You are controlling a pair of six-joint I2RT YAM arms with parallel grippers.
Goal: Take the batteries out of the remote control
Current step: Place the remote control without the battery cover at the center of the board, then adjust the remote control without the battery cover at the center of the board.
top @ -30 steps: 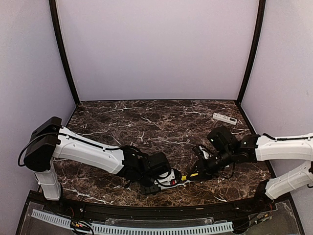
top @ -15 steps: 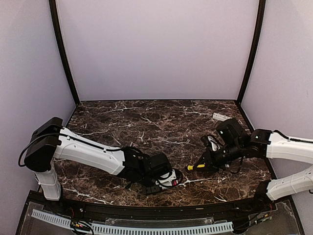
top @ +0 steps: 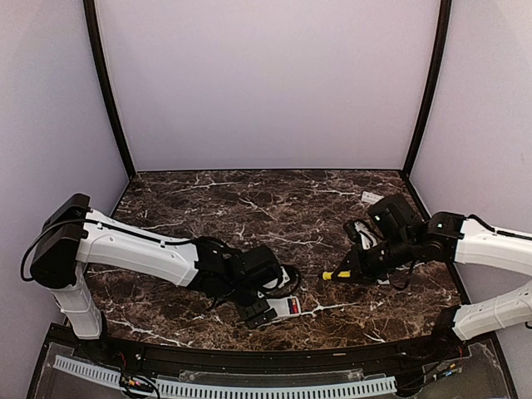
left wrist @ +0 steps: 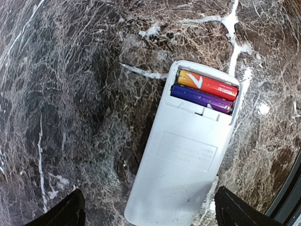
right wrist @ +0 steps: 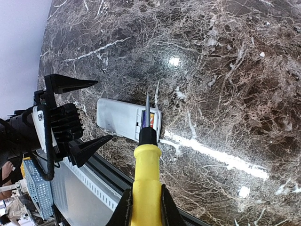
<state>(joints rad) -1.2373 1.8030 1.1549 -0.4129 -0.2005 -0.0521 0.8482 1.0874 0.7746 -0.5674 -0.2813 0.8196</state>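
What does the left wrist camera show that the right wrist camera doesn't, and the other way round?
Only the left wrist view shows both batteries clearly: a red one and a blue one side by side in the open compartment. Only the right wrist view shows the yellow-handled screwdriver, clamped in the right gripper, its tip pointing toward the remote. Both show the white remote lying back-up on the marble table, with the left gripper open, a finger on either side of the remote's end.
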